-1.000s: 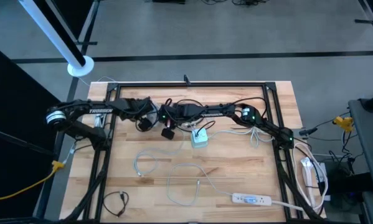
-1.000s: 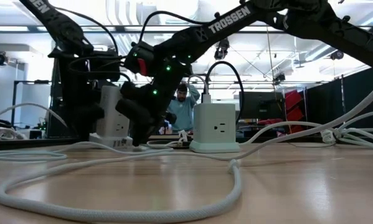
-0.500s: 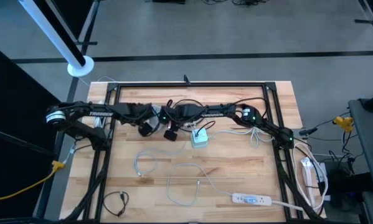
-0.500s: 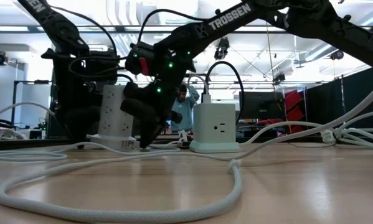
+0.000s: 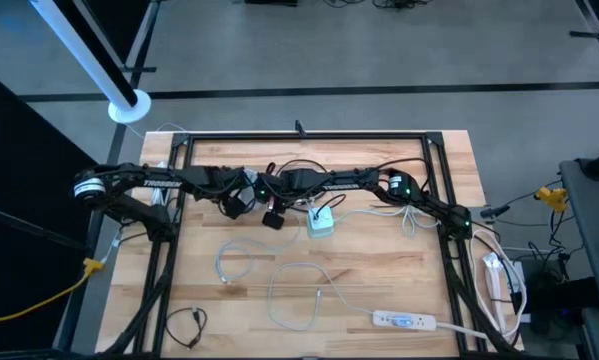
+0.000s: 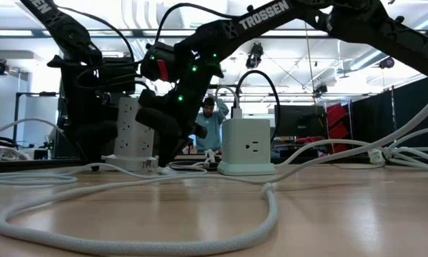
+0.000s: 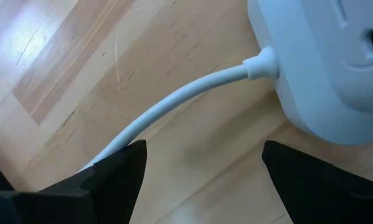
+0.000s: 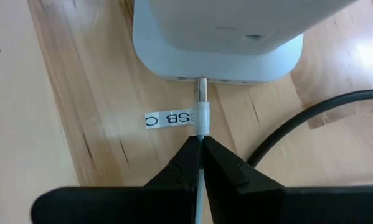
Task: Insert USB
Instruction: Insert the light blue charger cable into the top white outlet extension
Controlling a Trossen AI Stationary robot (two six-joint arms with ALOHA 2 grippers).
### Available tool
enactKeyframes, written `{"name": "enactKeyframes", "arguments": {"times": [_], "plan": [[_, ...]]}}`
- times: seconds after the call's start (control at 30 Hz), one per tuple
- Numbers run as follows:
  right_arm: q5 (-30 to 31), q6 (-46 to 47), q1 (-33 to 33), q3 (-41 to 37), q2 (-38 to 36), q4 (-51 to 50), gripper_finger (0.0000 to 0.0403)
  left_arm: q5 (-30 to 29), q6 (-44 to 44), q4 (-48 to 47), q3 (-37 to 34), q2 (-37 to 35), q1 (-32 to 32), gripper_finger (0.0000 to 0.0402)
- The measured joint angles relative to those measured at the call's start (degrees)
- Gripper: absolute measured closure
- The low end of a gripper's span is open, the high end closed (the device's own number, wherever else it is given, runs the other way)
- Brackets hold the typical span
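A: From above, where are the arms?

B: Both reach in near the back edge of the table (image 5: pixel 379 270). The right gripper (image 5: pixel 271 215) and the left gripper (image 5: pixel 235 205) meet just left of the small white charger block (image 5: pixel 320 222), which sits about mid-width, toward the back.

A: Anything else on the wood?

B: A loose white cable (image 5: pixel 304 290) loops across the middle, and a power strip (image 5: pixel 404 321) lies near the front right corner.

A: And from table height?

B: The charger block (image 6: pixel 246 147) stands upright with a cord rising from its top. A white outlet tower (image 6: pixel 133 132) stands to its left, among the dark arms. A person (image 6: pixel 211 121) shows in the room behind.

A: Left wrist camera?

B: Its two dark fingers (image 7: pixel 118 171) are spread wide, holding nothing. A white cord (image 7: pixel 174 102) runs from by the left finger into the outlet tower.

A: Right wrist camera?

B: The right gripper (image 8: pixel 202 152) is clenched on the cable of the USB plug (image 8: pixel 200 109). The plug's metal tip is at a port in the outlet tower's base (image 8: pixel 217 43), but I cannot tell how far in it is. Its white label (image 8: pixel 167 118) lies flat on the wood.
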Motion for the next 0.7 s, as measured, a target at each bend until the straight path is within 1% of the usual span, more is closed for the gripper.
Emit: {"name": "enactKeyframes", "arguments": {"times": [0.4, 0.5, 0.7], "plan": [[1.6, -1.0, -0.1, 0.0, 0.8, -0.3, 0.0403, -0.3, 0.2, 0.3, 0.0, -0.3, 0.0, 0.0088], [1.9, -2.0, -0.1, 0.0, 1.2, -0.3, 0.0403, -1.6, 0.6, 0.7, 0.0, -1.7, -0.1, 0.0088], [2.0, -2.2, -0.1, 0.1, 1.4, 1.5, 0.0403, -1.8, 1.2, 1.0, -0.2, -5.3, -0.1, 0.0088]]}}
